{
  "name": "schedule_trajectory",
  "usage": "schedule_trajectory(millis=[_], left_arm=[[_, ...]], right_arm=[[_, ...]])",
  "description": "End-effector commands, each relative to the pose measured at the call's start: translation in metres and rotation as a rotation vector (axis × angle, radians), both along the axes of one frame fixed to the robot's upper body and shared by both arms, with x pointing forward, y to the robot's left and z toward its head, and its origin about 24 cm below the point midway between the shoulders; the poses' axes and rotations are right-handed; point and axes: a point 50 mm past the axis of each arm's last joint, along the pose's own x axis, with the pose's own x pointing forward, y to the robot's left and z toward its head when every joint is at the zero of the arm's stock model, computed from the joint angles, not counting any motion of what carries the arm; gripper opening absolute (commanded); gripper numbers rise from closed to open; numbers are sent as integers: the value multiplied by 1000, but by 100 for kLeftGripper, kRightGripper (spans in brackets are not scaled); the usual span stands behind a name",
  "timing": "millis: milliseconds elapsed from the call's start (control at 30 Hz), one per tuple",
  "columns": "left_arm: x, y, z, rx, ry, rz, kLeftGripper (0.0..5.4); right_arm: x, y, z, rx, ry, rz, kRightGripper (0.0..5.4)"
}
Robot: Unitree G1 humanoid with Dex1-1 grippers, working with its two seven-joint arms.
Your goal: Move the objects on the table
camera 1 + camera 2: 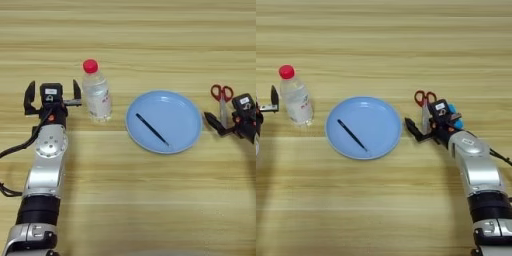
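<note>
The plate (165,121), round and light blue, lies near the middle of the table (150,200), with the thin black pen (151,129) lying aslant inside it, running from upper left to lower right on the plate's left half. To the left of the plate and apart from it, the clear bottle (96,92) stands upright with its red cap on top. The left gripper (52,97) sits just left of the bottle, toward the table's left edge, its two black fingers (30,97) spread wide and pointing to the far edge; the nearer finger is just beside the bottle, and whether it touches cannot be told. On the other side of the plate, the red-handled scissors (425,105) lie with handles toward the far edge and blades pointing to the near one. The right gripper (428,125) is over the blades, fingers spread, one finger (413,129) reaching toward the plate's rim. A bright blue block (455,115) peeks out behind that gripper, mostly hidden by it.
</note>
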Motion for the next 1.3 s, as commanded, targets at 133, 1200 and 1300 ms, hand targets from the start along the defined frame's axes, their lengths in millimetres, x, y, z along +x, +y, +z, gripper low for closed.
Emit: schedule_trajectory(millis=[133,1200,1300], left_arm=[[1,1,2,14,-1,3,540],[1,1,2,13,-1,2,540],[1,1,1,13,-1,2,540]], right_arm=[[2,-3,-4,-6,14,-17,536],[-1,-11,-34,43,230,-126,303],[-1,-13,-32,48,222,-136,258]])
